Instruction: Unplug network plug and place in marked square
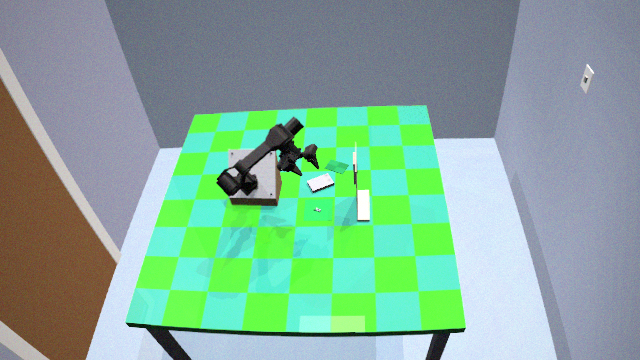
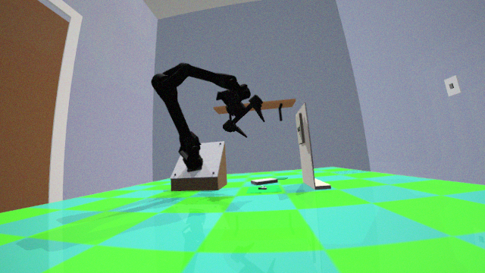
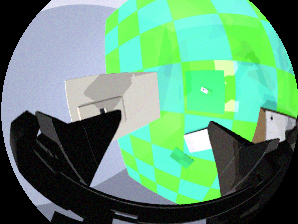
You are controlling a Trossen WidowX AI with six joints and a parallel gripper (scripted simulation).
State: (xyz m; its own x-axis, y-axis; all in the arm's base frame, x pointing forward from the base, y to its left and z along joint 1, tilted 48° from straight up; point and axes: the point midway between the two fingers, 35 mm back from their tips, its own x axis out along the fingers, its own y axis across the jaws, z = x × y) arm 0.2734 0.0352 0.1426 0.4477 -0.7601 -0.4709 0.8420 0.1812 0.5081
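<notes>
The small white plug (image 1: 317, 210) (image 2: 262, 187) (image 3: 205, 90) lies on the table inside the marked green square (image 1: 325, 216) (image 2: 273, 190) (image 3: 216, 104), near its middle. The pale upright panel (image 2: 308, 163) (image 3: 145, 95) carries a socket (image 2: 299, 129) (image 3: 103, 111), which has a dark opening and no plug in it. My gripper (image 1: 309, 171) (image 2: 255, 129) (image 3: 166, 120) is open, its fingers wide apart with nothing between them. It hangs high above the table, away from the plug and the panel. Neither hand nor arm touches anything in view.
A flat white box (image 1: 320, 183) (image 2: 264, 181) (image 3: 198, 140) lies on the table just behind the square. A thin dark green piece (image 1: 337, 166) (image 3: 182, 157) lies farther back. The panel's white foot (image 1: 363, 205) stands to the right of the square. A wooden shelf (image 2: 286, 102) is on the back wall.
</notes>
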